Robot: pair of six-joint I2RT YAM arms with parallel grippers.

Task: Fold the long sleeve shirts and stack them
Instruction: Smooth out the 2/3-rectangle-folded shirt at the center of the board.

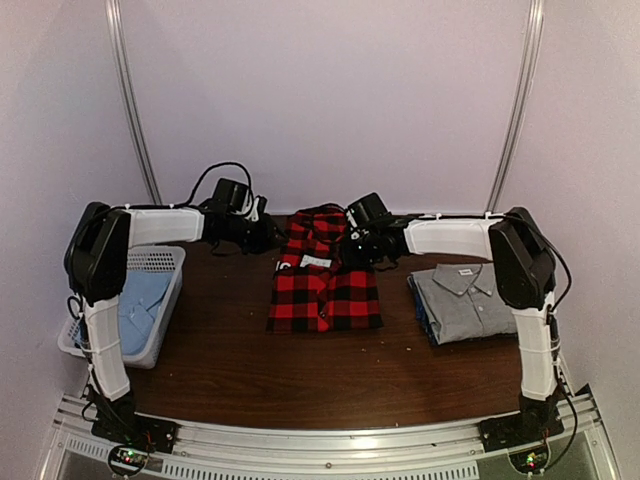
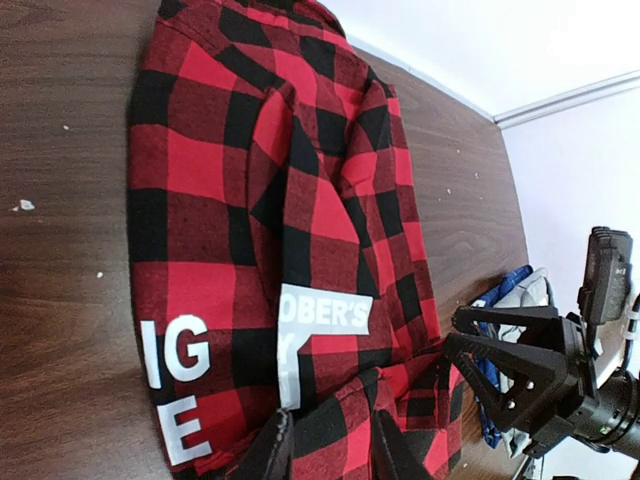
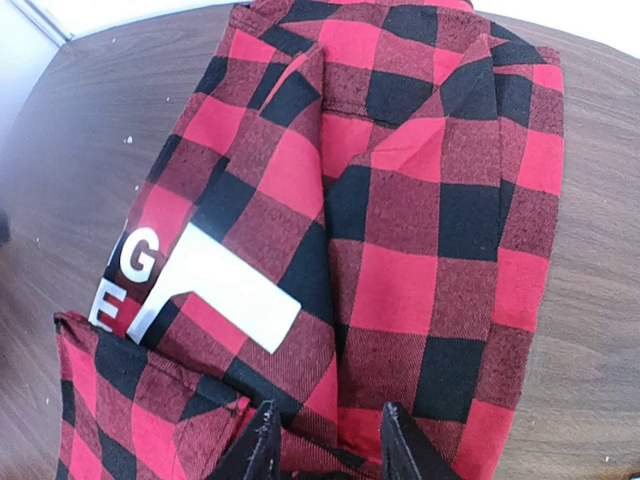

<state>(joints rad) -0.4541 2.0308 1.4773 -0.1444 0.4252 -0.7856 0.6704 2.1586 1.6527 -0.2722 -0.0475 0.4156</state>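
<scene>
The red-and-black check flannel shirt [image 1: 322, 285] lies in the middle of the table, partly folded, with white block letters [image 2: 325, 310] showing on it. Both grippers are at its far end. My left gripper [image 2: 328, 425] stands open astride a raised ridge of the flannel, at the far left corner [image 1: 268, 235]. My right gripper [image 3: 328, 412] is open at the flannel's edge at the far right corner [image 1: 356, 245]; its black fingers [image 2: 500, 370] also show in the left wrist view. The grey collared shirt [image 1: 462, 298] lies folded at the right.
A white basket [image 1: 165, 262] at the left edge holds a light blue shirt [image 1: 140, 305]. The grey shirt rests on a blue folded garment [image 1: 421, 305]. Bare dark wood [image 1: 300, 380] lies in front of the flannel. White walls close the table at the back.
</scene>
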